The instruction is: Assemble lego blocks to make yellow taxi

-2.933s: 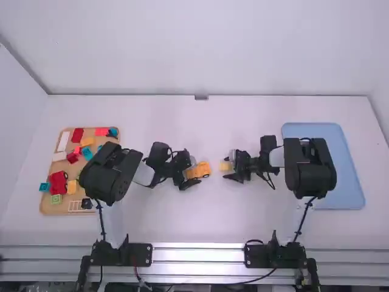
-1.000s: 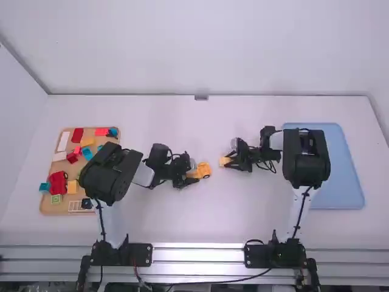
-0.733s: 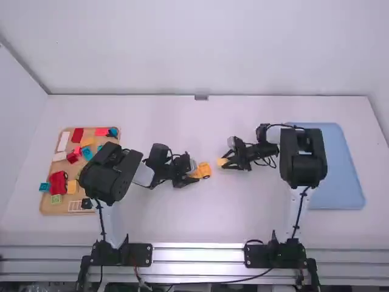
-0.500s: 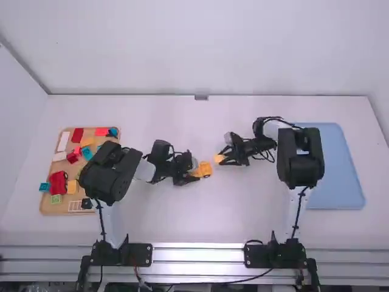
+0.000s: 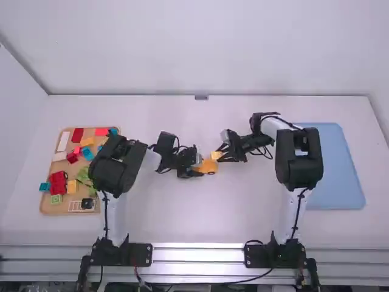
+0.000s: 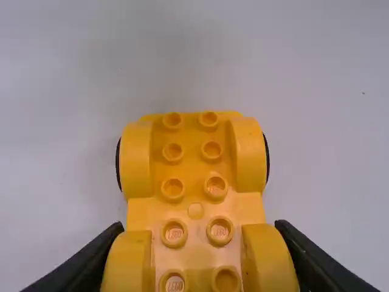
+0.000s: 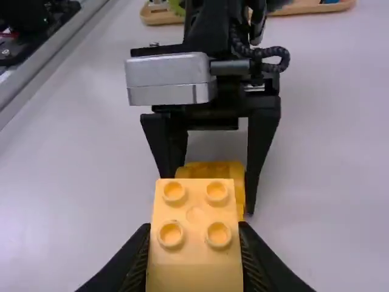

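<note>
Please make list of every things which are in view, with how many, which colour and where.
car base: 1, yellow, between left gripper's fingers
block: 1, light yellow, between right gripper's fingers, by car base
wooden tray: 1, brown, table's left
red pieces: at least 4, on wooden tray
blue pieces: at least 3, on wooden tray
yellow pieces: at least 2, on wooden tray
green pieces: at least 2, on wooden tray
white pieces: at least 2, on wooden tray
blue tray: 1, table's right
table: 1, white, under everything
arms: 2, white and black, left and right
left gripper: 1, black, at car base
right gripper: 1, black, at block
</note>
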Robot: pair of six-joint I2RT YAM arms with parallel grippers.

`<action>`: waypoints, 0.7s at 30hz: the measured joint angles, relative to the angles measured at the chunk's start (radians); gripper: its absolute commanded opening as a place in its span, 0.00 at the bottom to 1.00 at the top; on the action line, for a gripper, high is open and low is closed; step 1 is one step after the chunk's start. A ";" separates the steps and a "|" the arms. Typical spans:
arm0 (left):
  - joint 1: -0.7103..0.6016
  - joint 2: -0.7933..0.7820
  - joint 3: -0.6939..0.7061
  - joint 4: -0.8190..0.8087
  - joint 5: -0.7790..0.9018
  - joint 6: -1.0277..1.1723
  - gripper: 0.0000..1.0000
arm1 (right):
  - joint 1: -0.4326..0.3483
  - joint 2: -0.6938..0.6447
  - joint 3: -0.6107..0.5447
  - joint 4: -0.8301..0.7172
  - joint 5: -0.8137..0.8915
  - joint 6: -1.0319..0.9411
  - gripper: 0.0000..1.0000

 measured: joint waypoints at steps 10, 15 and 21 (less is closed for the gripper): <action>0.000 0.005 0.006 -0.001 0.012 0.007 0.43 | 0.008 -0.176 -0.247 0.512 0.044 0.295 0.11; 0.000 0.005 0.006 0.000 0.013 0.007 0.44 | 0.033 -0.176 -0.343 0.621 0.051 0.472 0.13; 0.000 0.005 0.006 -0.003 0.013 0.007 0.43 | 0.063 -0.176 -0.352 0.624 0.086 0.533 0.13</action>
